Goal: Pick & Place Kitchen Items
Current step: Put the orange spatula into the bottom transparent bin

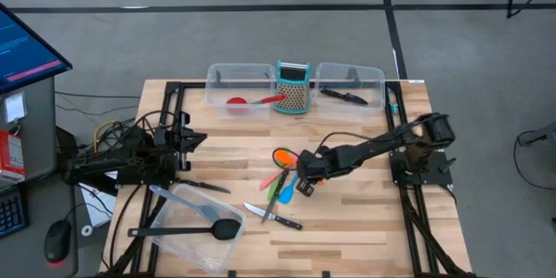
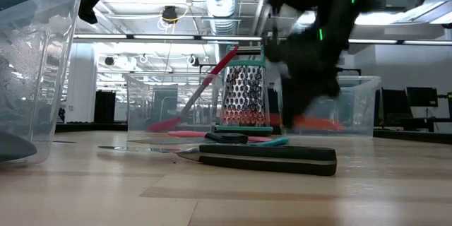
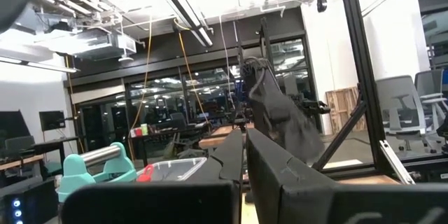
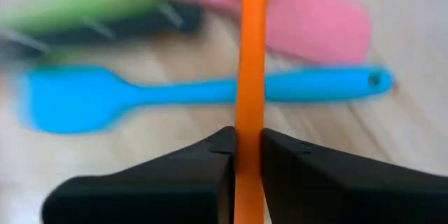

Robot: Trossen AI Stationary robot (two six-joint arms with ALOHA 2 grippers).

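My right gripper (image 1: 301, 171) (image 4: 248, 138) is at mid-table, shut on the handle of an orange spatula (image 1: 283, 156). Under it lie a blue spatula (image 4: 196, 94), a pink spatula (image 4: 315, 21) and a green one (image 4: 77, 7), flat on the wood. A black-handled knife (image 1: 274, 218) (image 2: 265, 159) lies flat nearer the front edge. A red spoon (image 1: 248, 102) leans in the far left tub, and a black knife (image 1: 343, 95) lies in the far right tub. My left gripper (image 1: 196, 140) is shut and empty at the table's left. My right gripper pinches the orange spatula's narrow handle (image 4: 250, 122) between its two fingers, which lie along it. It comes slanting down from the table's right. The handle runs away from the fingers, crossing over the blue spatula; whether the head is clear of the table I cannot tell.
A teal-framed grater (image 1: 293, 87) stands between the two clear tubs (image 1: 239, 76) (image 1: 365, 76) at the far edge. A third clear tub (image 1: 201, 241) at front left holds a black spoon (image 1: 187, 230) and a grey-blue one (image 1: 169, 196). Bare wood lies at front right.
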